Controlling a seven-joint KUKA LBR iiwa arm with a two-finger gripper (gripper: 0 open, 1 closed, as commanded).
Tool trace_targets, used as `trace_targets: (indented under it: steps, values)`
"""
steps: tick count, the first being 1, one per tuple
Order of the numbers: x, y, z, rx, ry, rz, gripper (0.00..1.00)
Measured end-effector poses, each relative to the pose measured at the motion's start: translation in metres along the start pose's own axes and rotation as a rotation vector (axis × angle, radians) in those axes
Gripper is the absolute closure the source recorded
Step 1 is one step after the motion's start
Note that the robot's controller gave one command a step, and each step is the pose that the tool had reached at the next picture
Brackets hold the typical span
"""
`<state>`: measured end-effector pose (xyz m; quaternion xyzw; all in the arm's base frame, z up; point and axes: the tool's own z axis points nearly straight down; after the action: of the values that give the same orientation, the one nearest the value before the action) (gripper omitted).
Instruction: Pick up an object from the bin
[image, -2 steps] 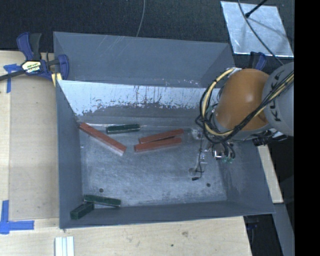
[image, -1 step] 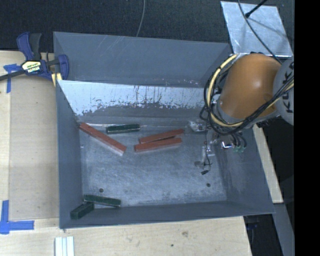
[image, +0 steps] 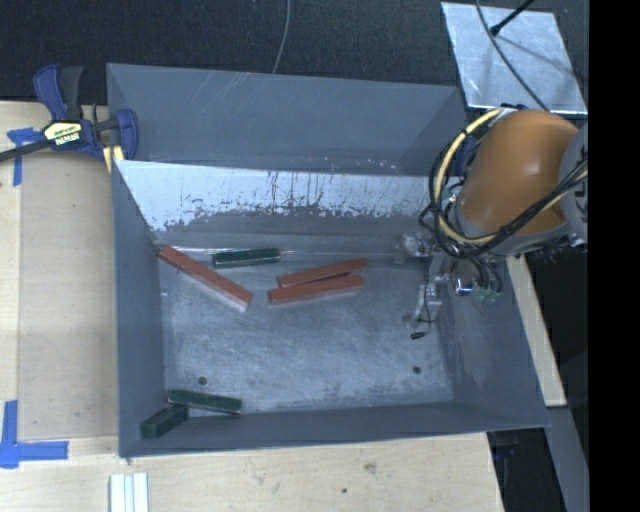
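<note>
Two red-brown bars (image: 316, 288) lie side by side toward the back wall of the bin (image: 300, 420), nearest the gripper (image: 424, 318), which hangs by the right wall, seemingly just off the floor; whether it is spread or pressed together cannot be told. Dark green bars (image: 204, 402) occupy the front left corner.

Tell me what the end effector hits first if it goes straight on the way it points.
Probably the bare bin floor: the end effector points down at it on the right side, and the brown sticks lie well clear.
</note>
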<state>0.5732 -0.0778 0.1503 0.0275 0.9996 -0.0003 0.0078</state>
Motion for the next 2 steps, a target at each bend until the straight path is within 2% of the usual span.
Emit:
trace_targets:
  steps: [1,2]
  values:
    - [0.004,-0.021,0.022,0.002,0.016,0.198,0.00]
    - [-0.013,0.044,0.012,0.000,0.013,0.104,0.00]
